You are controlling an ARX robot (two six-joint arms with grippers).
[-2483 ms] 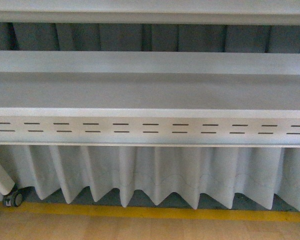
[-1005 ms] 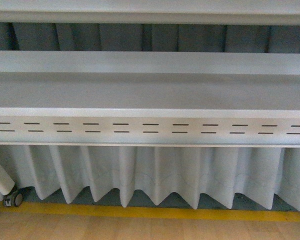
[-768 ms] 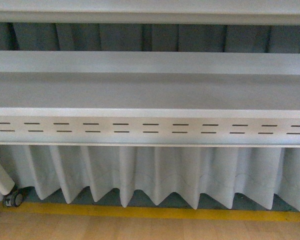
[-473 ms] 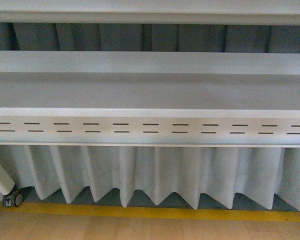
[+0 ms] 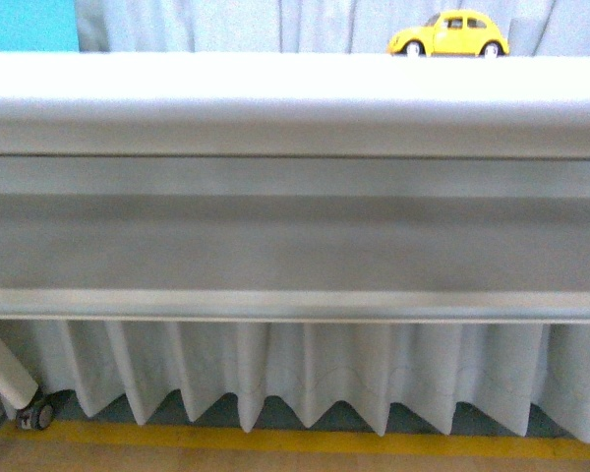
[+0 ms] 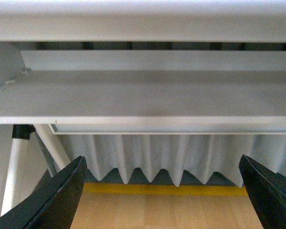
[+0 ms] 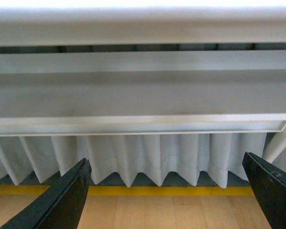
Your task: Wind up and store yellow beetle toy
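Up top in the front view, the yellow beetle toy [image 5: 450,33] stands on its wheels on the bright top shelf [image 5: 177,88], right of centre, side-on with its nose to the left. The surface is washed out, so the toy is probably set well back from the rounded front edge, though I cannot be sure. Neither arm shows here. Under that edge runs a lower shelf [image 5: 275,246], then a pleated white curtain [image 5: 305,374], a yellow floor stripe [image 5: 275,440] and a castor [image 5: 39,415] at far left.

From the left wrist, the left gripper [image 6: 164,198] is spread wide, its black fingers [image 6: 57,200] far apart, with only curtain and wooden floor [image 6: 162,212] between them. It faces the shelving's front lips, and a white frame leg [image 6: 14,176] stands near one finger.

From the right wrist, the right gripper [image 7: 167,198] is likewise spread wide, level with the curtain hem below the shelving.
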